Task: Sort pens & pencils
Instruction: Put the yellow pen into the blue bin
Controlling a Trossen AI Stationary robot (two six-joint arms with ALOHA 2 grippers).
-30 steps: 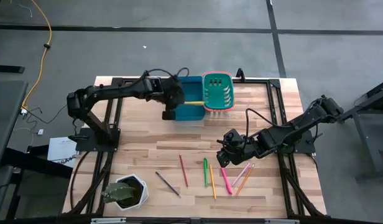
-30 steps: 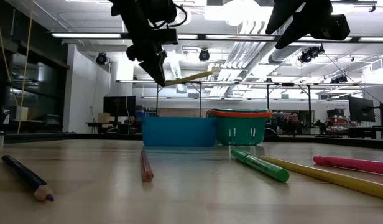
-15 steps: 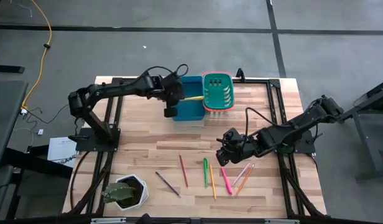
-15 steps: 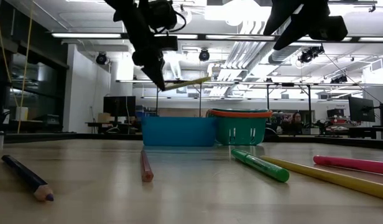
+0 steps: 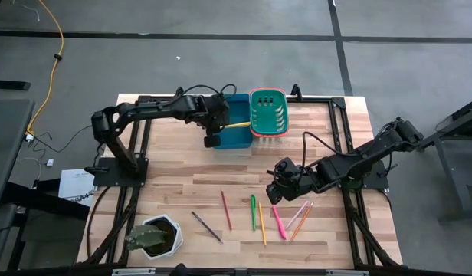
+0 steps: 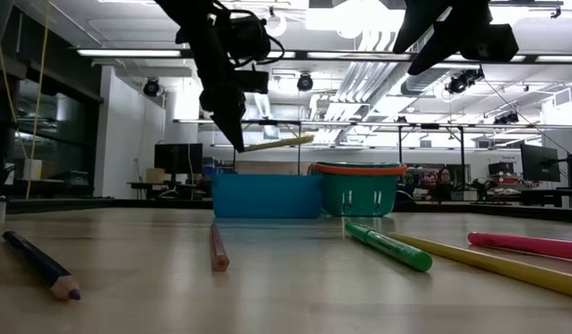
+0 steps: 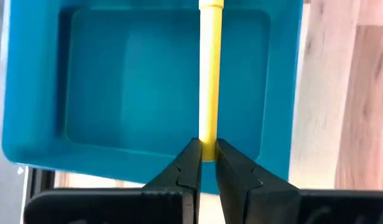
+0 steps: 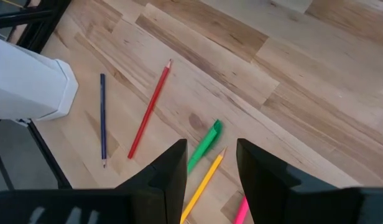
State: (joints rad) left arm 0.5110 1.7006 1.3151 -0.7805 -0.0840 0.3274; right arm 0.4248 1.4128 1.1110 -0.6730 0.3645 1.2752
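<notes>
Pencils and pens point(image 5: 255, 213) lie scattered on the pale wooden surface point(image 5: 175, 180), with grey floor around it. Left claw point(image 7: 205, 163) grips a yellow pen point(image 7: 210, 74) above the blue bin point(image 7: 86, 81). Right claw point(image 8: 209, 163) hangs spread apart over the scattered sticks.

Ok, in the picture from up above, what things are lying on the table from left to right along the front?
Potted cactus → dark purple pencil → red pencil → green marker → yellow-orange pencil → pink marker.
</notes>
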